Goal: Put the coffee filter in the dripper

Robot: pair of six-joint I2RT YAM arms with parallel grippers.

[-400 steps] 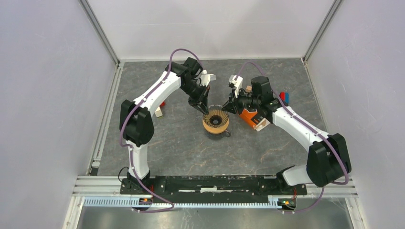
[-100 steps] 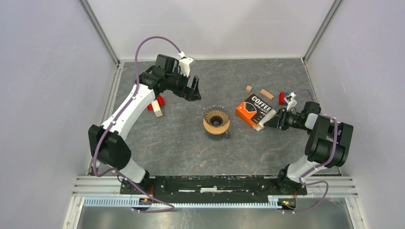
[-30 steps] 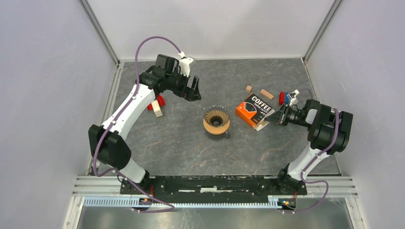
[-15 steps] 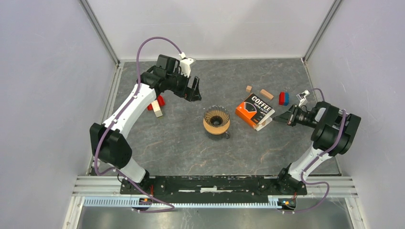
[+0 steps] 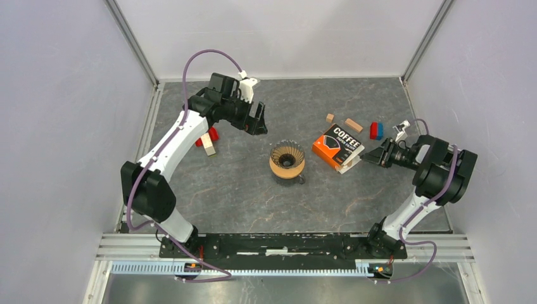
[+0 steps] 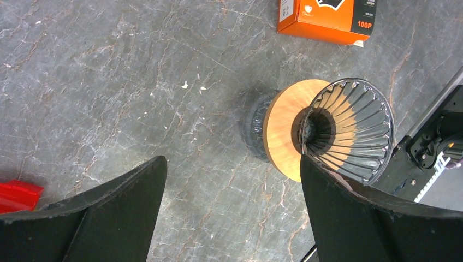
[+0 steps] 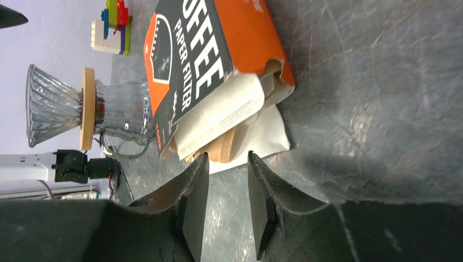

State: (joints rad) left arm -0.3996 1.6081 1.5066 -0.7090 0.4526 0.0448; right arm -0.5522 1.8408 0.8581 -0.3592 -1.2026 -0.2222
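Right gripper [image 7: 225, 191]: my fingers stand a little apart, gripping nothing; they sit low near the table, their tips just short of the paper spilling out of the box's open end.

Filters: the thin white paper coffee filter [image 7: 256, 136] that I want lies flat on the grey marbled table [image 7: 371, 98], poking out from under the orange cardboard box printed "COFFEE" [image 7: 218, 49]. It lies straight ahead of my right fingertips. A cream wad of further filters [image 7: 218, 123] and a brownish sheet edge are wedged above it in the box mouth.

Why I am low and level: I judge that a flat sheet on the table can only be taken by sliding one finger under its edge, so I come in sideways.

Dripper: the dark grey see-through ribbed funnel dripper [image 5: 286, 155] stands upright on a tan wooden ring over a glass stand [image 7: 123, 112], beyond the box from my right hand, with nothing in it.

Left gripper [image 6: 229, 180]: spread wide and bare, hanging above the dripper's side. I judge it is waiting there to steady the cone.

Risk: I may pinch several sheets at once, or push the box away.

Clutter: small coloured blocks [image 5: 376, 130] lie just beside my right wrist.
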